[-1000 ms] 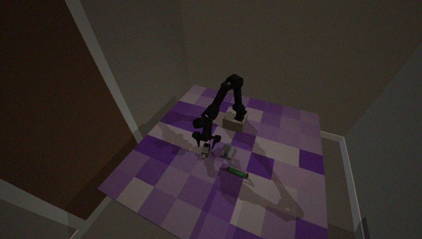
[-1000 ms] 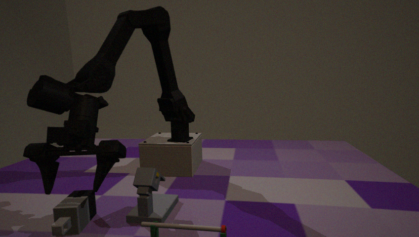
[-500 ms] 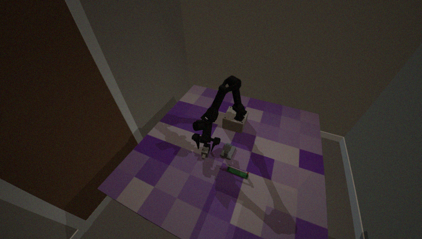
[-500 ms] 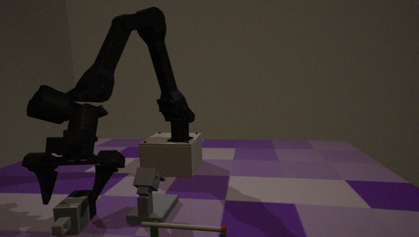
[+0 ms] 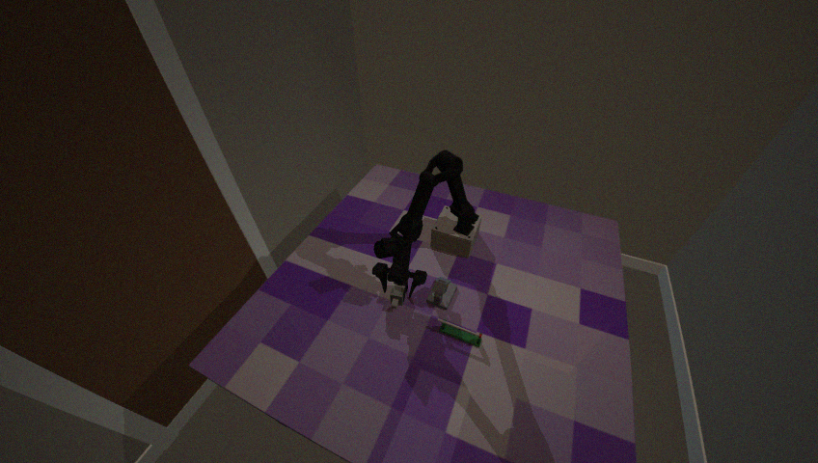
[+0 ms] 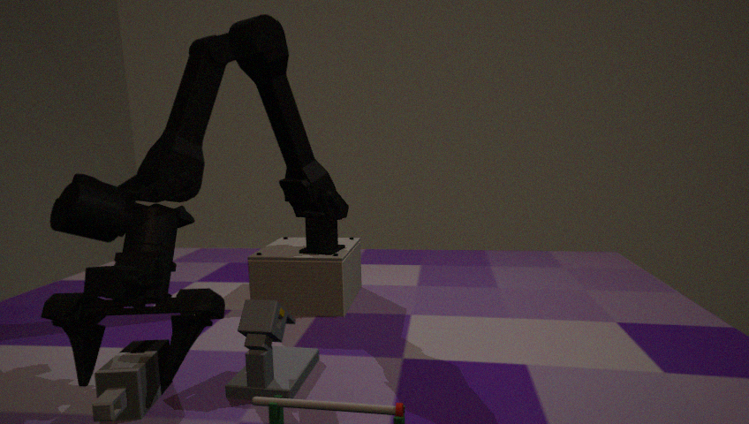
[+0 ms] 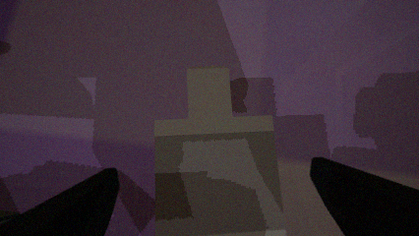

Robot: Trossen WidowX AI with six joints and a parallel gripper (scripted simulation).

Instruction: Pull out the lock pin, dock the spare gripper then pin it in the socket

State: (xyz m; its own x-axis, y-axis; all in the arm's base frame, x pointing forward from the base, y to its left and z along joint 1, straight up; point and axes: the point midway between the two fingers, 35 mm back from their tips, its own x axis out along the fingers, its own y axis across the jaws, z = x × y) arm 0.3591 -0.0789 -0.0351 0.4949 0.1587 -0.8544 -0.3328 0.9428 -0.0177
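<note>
My gripper (image 5: 397,294) (image 6: 124,386) (image 7: 216,171) is open and points down, its fingers on either side of the spare gripper (image 5: 395,294) (image 6: 127,379) (image 7: 216,157), with nothing gripped. The spare gripper is a pale grey block lying on the table, with its narrower square spigot (image 6: 109,404) (image 7: 209,93) pointing away from the robot base. Gaps to the fingers show in the wrist view. The grey mount (image 5: 442,292) (image 6: 260,367) stands beside it, with a tilted socket head (image 6: 259,319). The pale, red-ended lock pin (image 6: 325,405) lies across a green rack (image 5: 460,334) (image 6: 276,412), outside the socket.
The robot's box-shaped base (image 5: 451,242) (image 6: 297,286) stands behind the mount. The mount is close beside my gripper, on its right in the top and exterior views. The green rack lies in front of the mount, nearer the cameras. The checkered purple table (image 5: 367,361) carries everything.
</note>
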